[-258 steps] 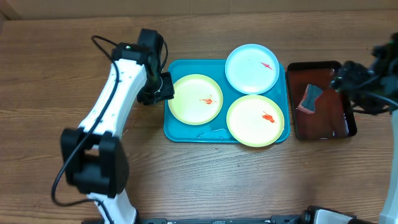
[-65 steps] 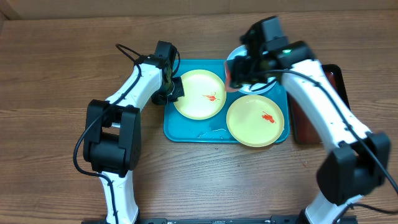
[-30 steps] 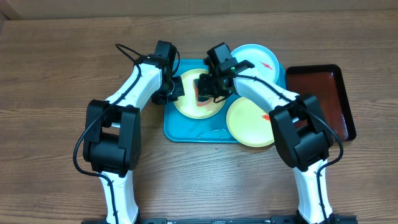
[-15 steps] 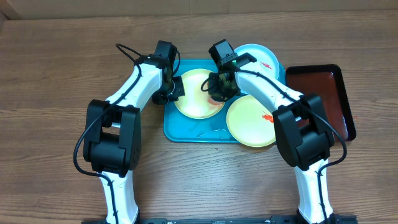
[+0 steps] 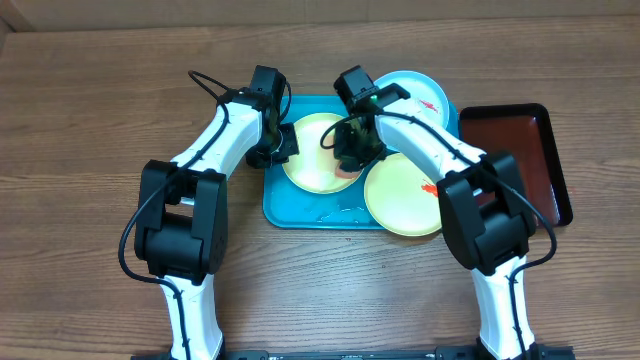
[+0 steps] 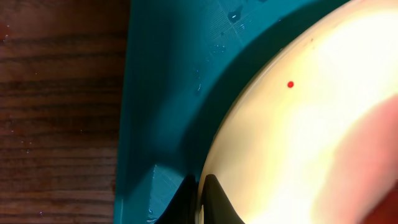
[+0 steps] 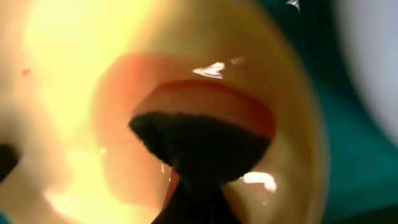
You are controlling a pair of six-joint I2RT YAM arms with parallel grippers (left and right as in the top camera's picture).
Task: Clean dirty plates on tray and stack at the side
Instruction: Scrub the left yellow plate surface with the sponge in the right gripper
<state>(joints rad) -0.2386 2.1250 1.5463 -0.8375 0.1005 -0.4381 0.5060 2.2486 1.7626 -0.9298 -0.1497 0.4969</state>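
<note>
The right claw (image 5: 352,152) grips the sponge (image 7: 202,140) and presses it flat on the left plate (image 5: 308,165). In half a second the sponge has slid from the middle of this plate toward its right lower edge, close to the right plate (image 5: 400,203). The red smear that lay in the middle of the left plate is no longer seen from above. In the left wrist view only one small red dot (image 6: 290,84) remains near the rim. I judge the first plate almost clean; one more pass may be needed.

The left claw (image 5: 274,148) is closed on the left rim of the same plate, one finger above and one below, and it has come down since the earliest frame; it keeps the plate from sliding under the wiping.

Compared with the earliest frame, the sponge has left the dark tray (image 5: 515,170), which lies at the right on the bench (image 5: 80,120), and the right arm has crossed over to the left plate. All three plates lie in the tray as before. The right plate and the blue plate (image 5: 415,100) still carry their smears, and nothing is stacked at the side yet.
</note>
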